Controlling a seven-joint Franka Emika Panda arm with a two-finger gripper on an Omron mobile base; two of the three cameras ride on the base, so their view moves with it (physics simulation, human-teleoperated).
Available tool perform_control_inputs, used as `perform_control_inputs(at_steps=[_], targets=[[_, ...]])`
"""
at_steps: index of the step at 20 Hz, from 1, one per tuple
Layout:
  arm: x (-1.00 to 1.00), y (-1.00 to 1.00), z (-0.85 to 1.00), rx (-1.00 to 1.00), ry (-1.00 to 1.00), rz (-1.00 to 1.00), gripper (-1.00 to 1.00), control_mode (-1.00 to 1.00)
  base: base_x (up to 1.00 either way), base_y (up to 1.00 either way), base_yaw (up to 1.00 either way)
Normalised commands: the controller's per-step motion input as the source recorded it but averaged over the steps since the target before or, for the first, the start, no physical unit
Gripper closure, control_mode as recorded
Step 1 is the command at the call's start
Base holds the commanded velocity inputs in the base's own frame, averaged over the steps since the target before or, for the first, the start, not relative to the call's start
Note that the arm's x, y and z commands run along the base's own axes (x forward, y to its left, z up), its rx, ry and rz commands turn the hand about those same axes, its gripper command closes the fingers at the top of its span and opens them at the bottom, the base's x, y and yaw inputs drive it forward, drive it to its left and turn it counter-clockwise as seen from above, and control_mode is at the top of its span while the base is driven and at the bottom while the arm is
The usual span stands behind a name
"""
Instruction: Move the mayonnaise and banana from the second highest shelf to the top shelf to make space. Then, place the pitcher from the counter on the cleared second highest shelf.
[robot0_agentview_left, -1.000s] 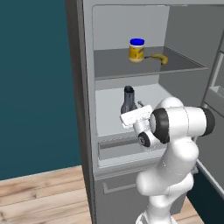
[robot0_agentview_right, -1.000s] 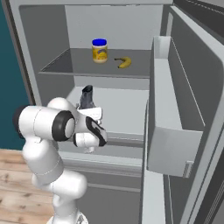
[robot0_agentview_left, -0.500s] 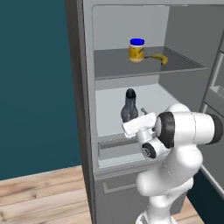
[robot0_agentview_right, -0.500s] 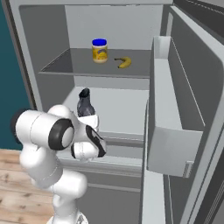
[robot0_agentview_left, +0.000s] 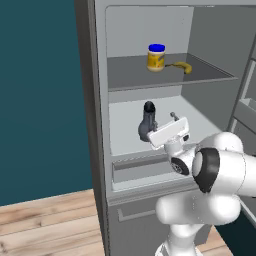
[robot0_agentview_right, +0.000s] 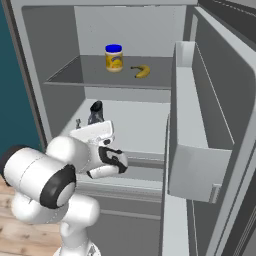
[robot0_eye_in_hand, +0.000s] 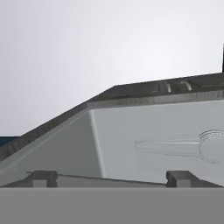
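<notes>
Pitcher (robot0_agentview_left: 148, 123) lower half hidden behind white arm; handle indistinct.

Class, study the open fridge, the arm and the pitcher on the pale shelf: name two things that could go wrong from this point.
1. The pitcher stands upright near the front of the second highest shelf, right beside the open pincer; a careless pull-back could clip it and tip it over.
2. The open fridge door hangs close to the arm's right side, so a wide swing might hit it.
</notes>
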Motion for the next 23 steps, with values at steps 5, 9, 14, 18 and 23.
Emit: perform_control_inputs(at_steps=[5, 9, 14, 18, 23], targets=[[-0.97, 0.01, 0.87, -0.13, 0.18, 0.0, -1.0, -1.0, 0.0, 0.0, 0.0], [-0.99, 0.0, 0.94, -0.25, 0.32, 0.0, -1.0, -1.0, 0.0, 0.0, 0.0], [-0.92, 0.02, 0.77, -0.43, 0.46, 0.0, -1.0, -1.0, 0.0, 0.0, 0.0], [-0.71, 0.21, 0.67, -0.53, 0.58, -0.01, -1.0, -1.0, 0.0, 0.0, 0.0], [-0.59, 0.28, 0.61, -0.55, 0.61, -0.06, -1.0, -1.0, 0.0, 0.0, 0.0]])
